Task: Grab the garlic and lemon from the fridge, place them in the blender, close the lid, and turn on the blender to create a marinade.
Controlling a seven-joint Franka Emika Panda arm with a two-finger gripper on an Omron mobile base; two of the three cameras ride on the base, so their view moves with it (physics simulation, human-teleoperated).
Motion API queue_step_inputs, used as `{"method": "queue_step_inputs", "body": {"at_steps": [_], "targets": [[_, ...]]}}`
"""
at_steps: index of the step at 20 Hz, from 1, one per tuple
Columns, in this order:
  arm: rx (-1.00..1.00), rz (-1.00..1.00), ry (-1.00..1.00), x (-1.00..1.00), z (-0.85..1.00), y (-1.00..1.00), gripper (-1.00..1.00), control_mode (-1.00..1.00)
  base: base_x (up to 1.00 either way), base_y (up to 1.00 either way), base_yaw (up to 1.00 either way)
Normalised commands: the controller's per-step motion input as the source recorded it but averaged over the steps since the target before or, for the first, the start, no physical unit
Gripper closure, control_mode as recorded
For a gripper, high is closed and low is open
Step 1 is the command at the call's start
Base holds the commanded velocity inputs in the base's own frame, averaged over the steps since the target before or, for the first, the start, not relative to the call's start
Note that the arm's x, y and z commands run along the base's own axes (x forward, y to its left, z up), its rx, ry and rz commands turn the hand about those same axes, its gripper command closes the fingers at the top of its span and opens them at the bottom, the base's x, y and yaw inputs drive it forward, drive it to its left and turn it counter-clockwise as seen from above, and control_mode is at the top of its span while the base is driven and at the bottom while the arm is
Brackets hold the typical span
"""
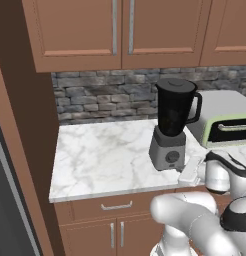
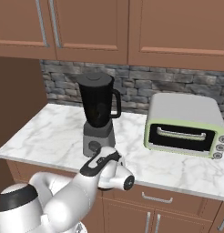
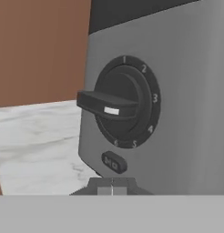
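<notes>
The blender stands on the marble counter, its tall black jar capped by the dark grey lid. My gripper hovers just in front of the grey base, lower than the round dial. The dial's knob bar lies sideways, its white mark pointing away from the numbers 1 to 6. In the hand view my fingertips meet at a thin seam with nothing between them, so the gripper is shut. Garlic and lemon are hidden; the black jar does not let me see inside.
A pale green toaster oven sits right of the blender. Brown wall cabinets hang above a stone backsplash. The fridge's grey edge shows at far left behind a brown panel. Drawers run under the counter.
</notes>
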Motion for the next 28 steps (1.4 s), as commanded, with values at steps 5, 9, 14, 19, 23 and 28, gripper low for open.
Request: {"method": "queue_step_inputs", "body": {"at_steps": [5,9,14,19,23,28], "targets": [[0.01,0.00,0.07,0.05,-0.03,0.08,1.00,-1.00,0.00,0.00,0.00],[0.00,0.00,0.00,0.01,-0.14,0.24,1.00,-1.00,0.00,0.00,0.00],[0.00,0.00,0.00,0.09,-0.21,0.21,1.00,-1.00,0.00,0.00,0.00],[0.00,0.00,0.00,0.22,-0.11,0.06,1.00,-1.00,0.00,0.00,0.00],[0.00,0.00,0.00,0.34,-0.03,0.02,1.00,-1.00,0.00,0.00,0.00],[0.00,0.00,0.00,-0.10,0.00,0.11,1.00,-1.00,0.00,0.00,0.00]]}}
